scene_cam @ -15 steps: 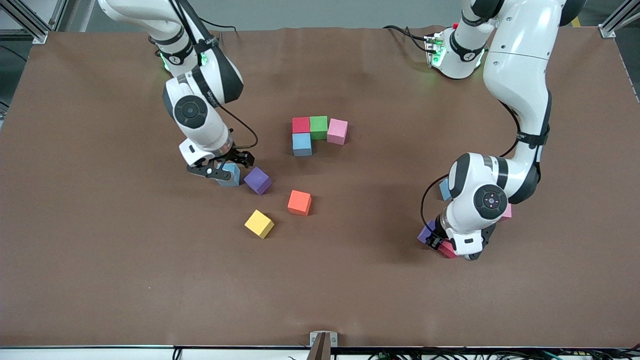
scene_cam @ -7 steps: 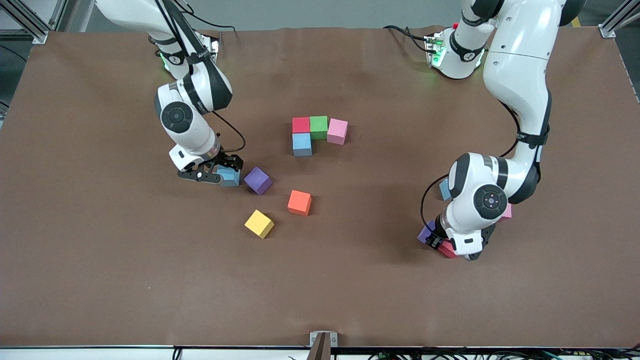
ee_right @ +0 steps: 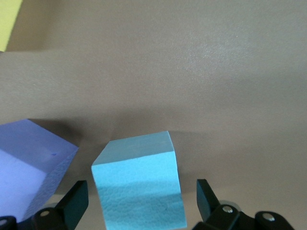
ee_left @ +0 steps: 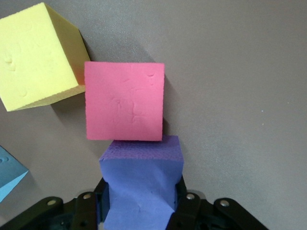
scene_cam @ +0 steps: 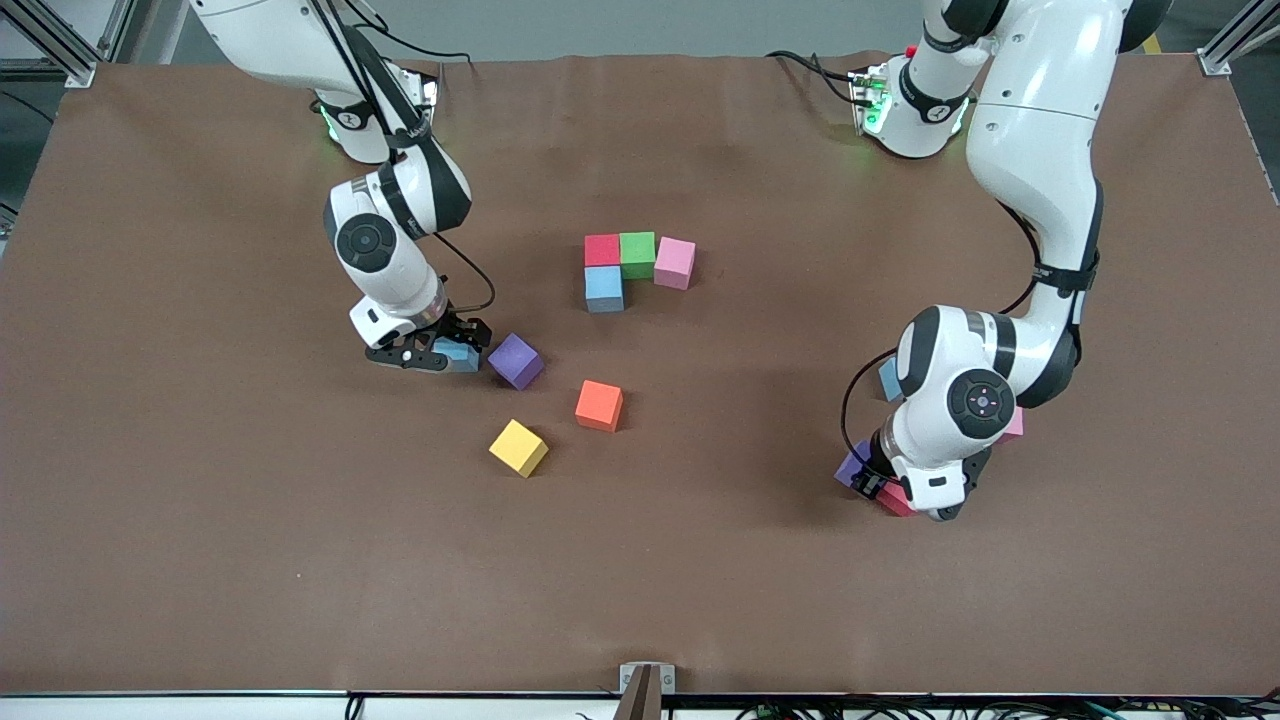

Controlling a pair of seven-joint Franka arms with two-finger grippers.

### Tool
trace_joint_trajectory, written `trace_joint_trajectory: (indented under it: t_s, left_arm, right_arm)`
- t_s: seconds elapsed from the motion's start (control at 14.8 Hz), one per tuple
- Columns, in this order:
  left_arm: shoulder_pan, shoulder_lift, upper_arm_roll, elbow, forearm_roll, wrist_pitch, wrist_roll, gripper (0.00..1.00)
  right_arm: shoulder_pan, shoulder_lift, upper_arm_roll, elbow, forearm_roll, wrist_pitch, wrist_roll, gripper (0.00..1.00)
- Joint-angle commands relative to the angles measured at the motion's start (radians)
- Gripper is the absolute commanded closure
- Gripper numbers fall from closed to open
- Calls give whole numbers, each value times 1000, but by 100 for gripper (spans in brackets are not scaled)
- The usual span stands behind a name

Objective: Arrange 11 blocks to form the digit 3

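So far, the digit 3 has only four blocks, a little above the middle of the front view: a red block (scene_cam: 602,249), a green block (scene_cam: 638,253) and a pink block (scene_cam: 675,262) stand in a row, and a blue block (scene_cam: 604,288) touches the red one from below.

Lower in the frame, an orange block (scene_cam: 599,405) and a yellow block (scene_cam: 518,447) lie loose and apart. A purple block (scene_cam: 516,360) lies just beside the right gripper (scene_cam: 440,352) in the middle left of the frame. Its jaws are spread wide, one on each side of a light blue block (ee_right: 139,187) that rests on the table (scene_cam: 200,500), with a gap on both sides.

In the lower right of the frame, the left gripper (scene_cam: 905,485) is down at the table, its jaws closed on another purple block (ee_left: 141,184). This block touches a second pink block (ee_left: 124,101), with a second yellow block (ee_left: 36,55) just beside that one.
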Motion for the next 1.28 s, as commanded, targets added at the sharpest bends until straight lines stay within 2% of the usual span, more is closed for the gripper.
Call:
trace_joint_trajectory:
  t_s: [0.0, 0.07, 0.14, 0.2, 0.27, 0.34, 0.54, 0.81, 1.01, 1.22]
  left_arm:
    - [-6, -11, 4, -1, 13, -12, -17, 58]
    - [-6, -11, 4, -1, 13, -12, -17, 58]
    - [-6, -11, 4, -1, 13, -12, -17, 58]
    - [-6, -11, 4, -1, 13, -12, -17, 58]
    - [-6, -11, 4, -1, 13, -12, -17, 58]
    - [-6, -11, 4, -1, 13, -12, -17, 58]
    - [-4, -9, 4, -1, 13, -12, -17, 58]
    - [-4, -9, 4, -1, 13, -12, -15, 58]
    - [-6, -8, 4, -1, 13, -12, -15, 58]
    - [-4, -8, 4, -1, 13, -12, -15, 58]
  right_arm:
    - [-9, 2, 13, -19, -10, 30, -6, 14]
    - [-8, 2, 13, -19, -10, 30, -6, 22]
    - [-6, 0, 13, -17, -10, 29, -6, 37]
    - [-5, 0, 13, -14, -10, 24, -8, 57]
    - [-5, -1, 14, -11, -10, 12, -8, 82]
    - [-3, -9, 16, -10, -10, -2, -3, 97]
    - [17, -62, 20, 13, -8, -117, 3, 99]
    - [52, -87, 45, 127, 26, -292, 14, 99]
    - [101, -84, 52, 191, 116, -310, 17, 99]
    - [171, -56, 52, 268, 144, -309, 18, 99]
